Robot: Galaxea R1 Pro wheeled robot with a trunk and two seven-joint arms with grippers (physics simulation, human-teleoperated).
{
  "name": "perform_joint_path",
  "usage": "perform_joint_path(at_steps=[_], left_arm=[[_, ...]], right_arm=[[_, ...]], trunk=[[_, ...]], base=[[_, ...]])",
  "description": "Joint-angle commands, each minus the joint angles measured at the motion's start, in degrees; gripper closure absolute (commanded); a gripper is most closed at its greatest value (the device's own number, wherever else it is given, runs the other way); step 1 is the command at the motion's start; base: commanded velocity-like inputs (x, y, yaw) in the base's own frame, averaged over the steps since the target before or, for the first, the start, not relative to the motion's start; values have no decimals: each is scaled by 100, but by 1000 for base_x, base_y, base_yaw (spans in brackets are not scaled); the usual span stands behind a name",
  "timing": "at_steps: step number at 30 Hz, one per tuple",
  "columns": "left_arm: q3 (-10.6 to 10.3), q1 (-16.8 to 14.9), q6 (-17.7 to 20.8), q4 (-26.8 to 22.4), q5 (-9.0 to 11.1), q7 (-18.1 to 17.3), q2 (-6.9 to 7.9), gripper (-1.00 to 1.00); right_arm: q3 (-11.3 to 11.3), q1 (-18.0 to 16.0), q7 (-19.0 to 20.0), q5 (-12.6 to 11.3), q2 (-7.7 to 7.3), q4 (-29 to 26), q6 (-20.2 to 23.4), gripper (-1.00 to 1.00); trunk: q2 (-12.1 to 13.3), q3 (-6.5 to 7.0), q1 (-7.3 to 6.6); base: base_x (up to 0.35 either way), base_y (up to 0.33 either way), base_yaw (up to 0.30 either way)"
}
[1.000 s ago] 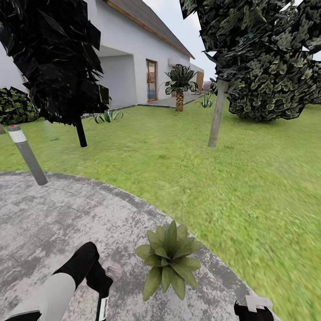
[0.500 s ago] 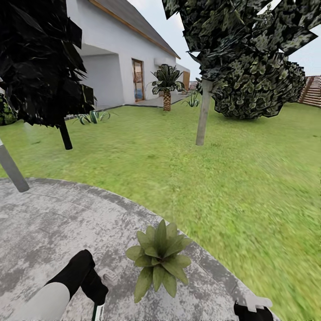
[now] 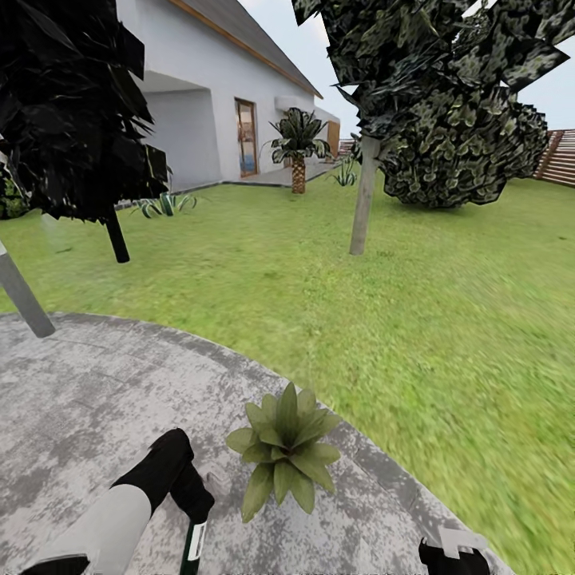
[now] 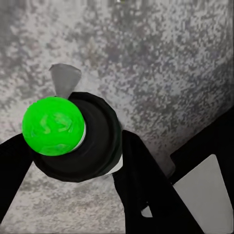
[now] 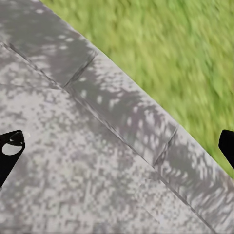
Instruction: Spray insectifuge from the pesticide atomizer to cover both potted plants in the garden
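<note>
The left hand [image 4: 73, 161] gripped the small dark-green, green-topped plastic atomizer bottle [image 4: 73, 141] by its body: light, rigid, probably slippery. The right hand [image 5: 117, 146] was open.

I count one low rosette of pointed green leaves [image 3: 285, 459] on the grey paved patio [image 3: 88, 399], just beside its curved edge. I see one dark bottle with a white label [image 3: 192, 545] and a bright green cap [image 4: 52, 126]. Across the green lawn [image 3: 415, 319] I count one palm with a woven-looking trunk [image 3: 298, 152], two spiky grass-like clumps [image 3: 164, 204], two thin-trunked trees [image 3: 363, 200], one big leafy bush [image 3: 463, 152] and one white house [image 3: 216, 104].
</note>
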Motion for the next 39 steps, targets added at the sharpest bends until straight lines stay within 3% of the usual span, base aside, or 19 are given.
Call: perform_joint_path(at_steps=[1, 3, 7, 11, 14, 16, 19, 26, 30, 33, 35, 37, 39], left_arm=[[41, -14, 38, -6, -63, -38, 10, 100], [39, -21, 39, -6, -65, -37, 48, 100], [23, 47, 25, 1, -69, -32, 269, 100], [20, 81, 0, 19, -70, -29, 294, 100], [40, 80, 3, 20, -57, -30, 217, 100], [32, 56, 18, 9, -53, -35, 90, 100], [-26, 6, 37, 4, -79, -44, -235, 100], [-38, -157, 31, -5, -92, -87, -155, 100], [-34, -464, 38, 0, -186, -159, -169, 100], [-40, -699, 58, 3, -288, -444, -171, 100], [-42, -819, 134, -2, -553, -744, -162, 100], [-39, -840, 154, -5, -791, -825, -156, 100], [-41, -831, 160, -4, -896, -847, -146, 100]], right_arm=[[-47, -4, -17, 60, -1, 8, -18, -100], [-47, -3, -17, 60, -1, 8, -19, -100], [-47, -4, -17, 60, 1, 8, -21, -100], [-47, -4, -17, 60, 0, 8, -21, -100], [-47, -4, -17, 64, -5, 11, -19, -100], [-47, -3, -17, 67, -11, 18, -22, -100], [-39, -3, -1, 76, -23, 25, -19, -100], [-38, -4, 1, 78, -22, 26, -18, -100], [-38, -4, 1, 78, -25, 26, -18, -100], [-36, -4, 5, 78, -24, 26, -18, -100], [-38, -4, 3, 78, -24, 26, -18, -100], [-38, -4, 1, 78, -25, 26, -18, -100], [-38, -4, 1, 78, -24, 26, -18, -100]], trunk=[[-2, -15, -1], [-2, -33, -1], [-2, -69, -1], [-2, -106, -1], [-2, -124, -1], [-2, -126, -1], [-2, -127, -1], [-2, -127, -1], [-2, -127, -1], [-2, -127, -1], [-2, -127, -1], [-2, -127, -1], [-2, -127, -1]], base=[[0, 0, 0], [0, 0, 0], [0, 0, 0], [0, 0, 0], [0, 0, 0], [0, 0, 0], [0, 0, 0], [0, 0, 0], [0, 0, 0], [0, 0, 0], [0, 0, 0], [-16, 0, 0], [-186, 0, 0]])
